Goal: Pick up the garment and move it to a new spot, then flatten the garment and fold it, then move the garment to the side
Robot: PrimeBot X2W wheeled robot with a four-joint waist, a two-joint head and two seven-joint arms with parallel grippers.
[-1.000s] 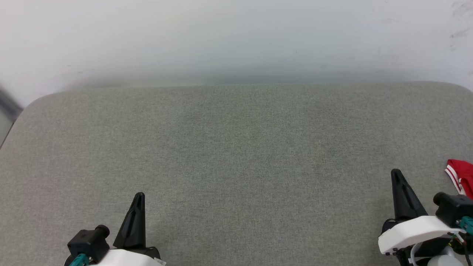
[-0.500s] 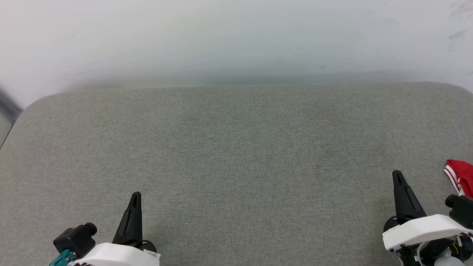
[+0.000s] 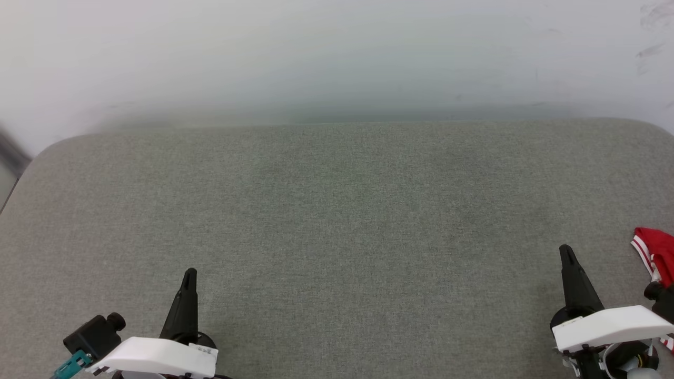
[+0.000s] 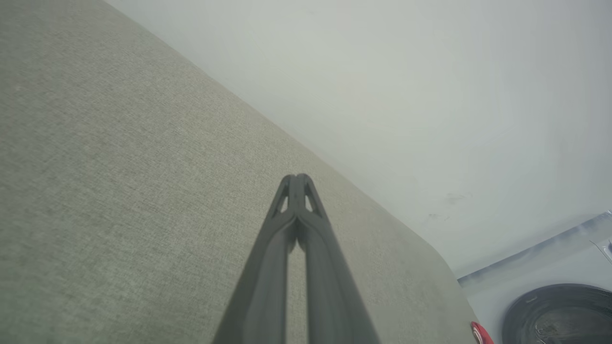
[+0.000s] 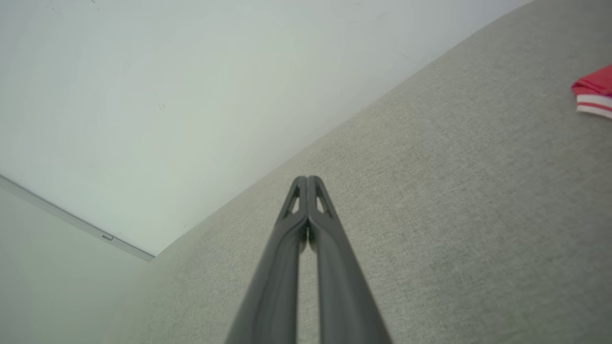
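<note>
Grey fabric table (image 3: pixel 337 210); garment (image 3: pixel 655 252) at its right end, seemingly set aside; I hold left claw (image 3: pixel 189 273) and right claw (image 3: pixel 566 250) closed, empty, parked.

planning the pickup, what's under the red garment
The garment lies on the grey padded surface. Just a corner is in view; anything beneath the cloth is hidden.

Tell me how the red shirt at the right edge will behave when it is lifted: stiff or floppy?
Probably floppy: the shirt lies bunched, its striped trim curving, so it should drape. Likely light, being thin cloth. On the grey fabric surface it may drag and wrinkle rather than slide.
</note>
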